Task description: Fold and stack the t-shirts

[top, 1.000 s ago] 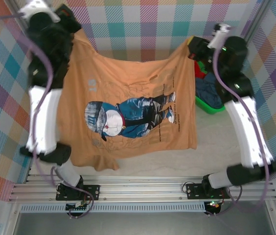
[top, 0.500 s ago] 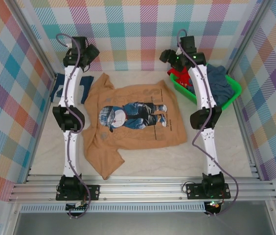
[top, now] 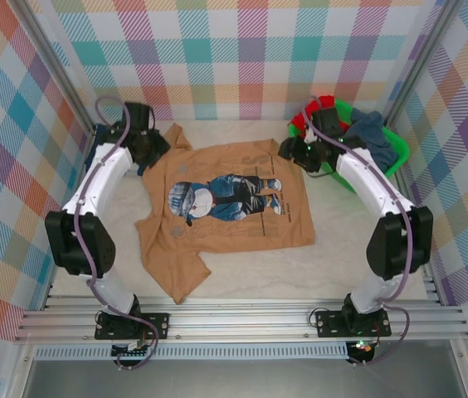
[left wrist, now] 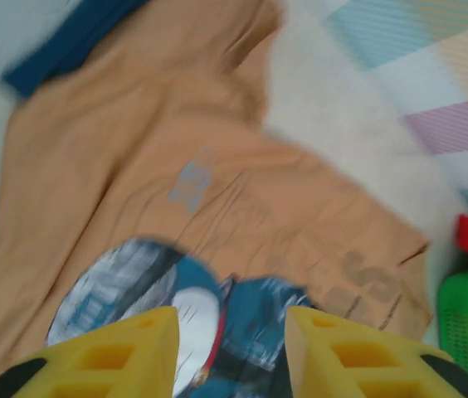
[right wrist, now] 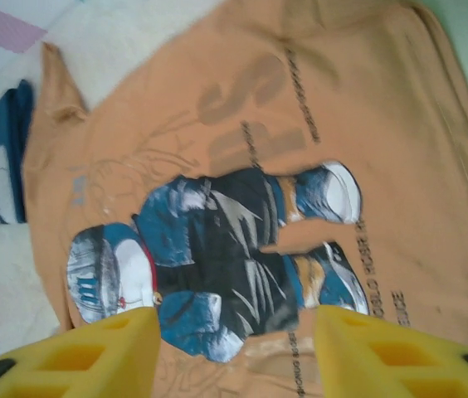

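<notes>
Tee dropped flat on surface, arms drawn back. Left tool narrow, right tool wider, both empty. Rumpled near-left corner could skew fold.

A green basket sits at the far right corner of the pale desk. Plaid walls surround it, and a metal rail lines its near edge.

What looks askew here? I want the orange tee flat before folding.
The tan-orange t-shirt lies print up but not flat. Its near-left corner is bunched into a twisted flap that sticks out toward the table's near edge. The rest looks fairly smooth.
</notes>
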`<state>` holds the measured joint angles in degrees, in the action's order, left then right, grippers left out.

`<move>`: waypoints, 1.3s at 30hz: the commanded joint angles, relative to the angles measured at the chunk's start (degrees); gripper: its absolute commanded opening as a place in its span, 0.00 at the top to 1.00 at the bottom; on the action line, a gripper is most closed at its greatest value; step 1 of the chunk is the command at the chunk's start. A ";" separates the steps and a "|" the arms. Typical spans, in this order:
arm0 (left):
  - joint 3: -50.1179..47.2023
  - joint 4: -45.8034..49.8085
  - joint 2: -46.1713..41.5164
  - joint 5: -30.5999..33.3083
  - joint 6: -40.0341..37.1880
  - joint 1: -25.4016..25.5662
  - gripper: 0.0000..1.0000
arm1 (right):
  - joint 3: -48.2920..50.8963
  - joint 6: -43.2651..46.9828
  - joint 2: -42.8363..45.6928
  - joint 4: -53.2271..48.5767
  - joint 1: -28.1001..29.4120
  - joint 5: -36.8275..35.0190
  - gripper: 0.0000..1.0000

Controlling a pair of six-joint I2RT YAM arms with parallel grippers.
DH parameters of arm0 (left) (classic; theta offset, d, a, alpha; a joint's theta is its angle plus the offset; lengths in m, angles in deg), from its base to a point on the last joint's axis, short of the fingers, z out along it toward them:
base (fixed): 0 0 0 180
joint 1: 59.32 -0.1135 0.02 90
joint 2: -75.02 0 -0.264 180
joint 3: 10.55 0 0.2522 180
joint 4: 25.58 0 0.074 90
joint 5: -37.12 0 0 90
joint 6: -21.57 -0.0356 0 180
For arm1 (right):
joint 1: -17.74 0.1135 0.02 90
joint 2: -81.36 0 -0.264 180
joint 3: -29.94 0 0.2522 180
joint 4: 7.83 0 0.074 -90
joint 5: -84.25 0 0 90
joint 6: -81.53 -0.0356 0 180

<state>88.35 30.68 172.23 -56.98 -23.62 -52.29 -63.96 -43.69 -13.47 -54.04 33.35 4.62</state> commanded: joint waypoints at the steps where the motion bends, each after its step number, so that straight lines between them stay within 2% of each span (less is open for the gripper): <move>1: -11.23 -5.27 -2.61 -6.28 6.02 -0.18 0.72 | 7.90 -1.58 0.65 5.85 -0.37 0.92 0.57; 4: -17.30 -2.08 -5.20 -3.90 6.00 -0.41 0.72 | 13.57 -2.20 1.63 7.32 -0.50 2.26 0.61; 5: -17.94 1.01 -6.07 -1.29 5.48 -0.54 0.69 | 14.98 -2.43 2.08 6.84 -0.57 1.99 0.61; 7: -20.14 7.53 -9.13 4.23 4.85 -1.18 0.56 | 17.03 -3.65 3.33 1.95 -0.85 -1.58 0.59; 9: -23.35 10.81 -13.06 6.49 5.24 -1.36 0.55 | 19.62 -4.30 5.39 -1.08 -1.57 -3.85 0.58; 11: -27.14 13.42 -17.56 5.97 7.11 -0.66 0.56 | 21.97 -5.15 7.77 -4.42 -2.44 -5.98 0.55; 13: -31.06 15.41 -22.37 4.58 9.34 2.00 0.57 | 23.72 -5.45 9.27 -7.68 -3.54 -6.62 0.48; 17: -36.74 21.12 -28.49 4.43 15.05 8.77 0.58 | 26.39 -5.01 9.75 -8.86 -4.97 -3.59 0.46; 19: -41.39 18.61 -31.07 3.75 18.46 11.32 0.55 | 27.83 -4.82 9.01 -7.52 -4.98 -1.77 0.46; 22: -46.84 9.86 -30.43 1.52 20.82 11.78 0.48 | 29.41 -4.88 7.10 -5.74 -5.10 -0.44 0.46; 26: -46.40 3.79 -25.59 4.07 19.98 11.78 0.51 | 29.60 -4.25 4.72 -5.92 -6.31 -1.05 0.46; 29: -45.56 3.69 -21.61 4.98 18.70 11.86 0.58 | 29.92 -4.22 4.67 -7.05 -6.74 -1.32 0.51; 32: -47.34 2.43 -21.15 5.40 18.55 11.86 0.65 | 31.29 -4.91 4.99 -7.13 -6.70 -0.70 0.56; 35: -47.99 3.31 -23.42 5.54 18.90 11.87 0.67 | 32.31 -6.36 6.32 -8.17 -6.75 -1.03 0.55; 39: -46.61 8.98 -28.97 6.89 18.95 11.96 0.66 | 33.44 -7.13 8.75 -9.04 -6.74 -1.04 0.55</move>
<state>40.94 34.90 147.14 -51.90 -4.97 -40.86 -31.22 -49.35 -7.48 -60.99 26.80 2.89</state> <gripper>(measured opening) 0.339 0.451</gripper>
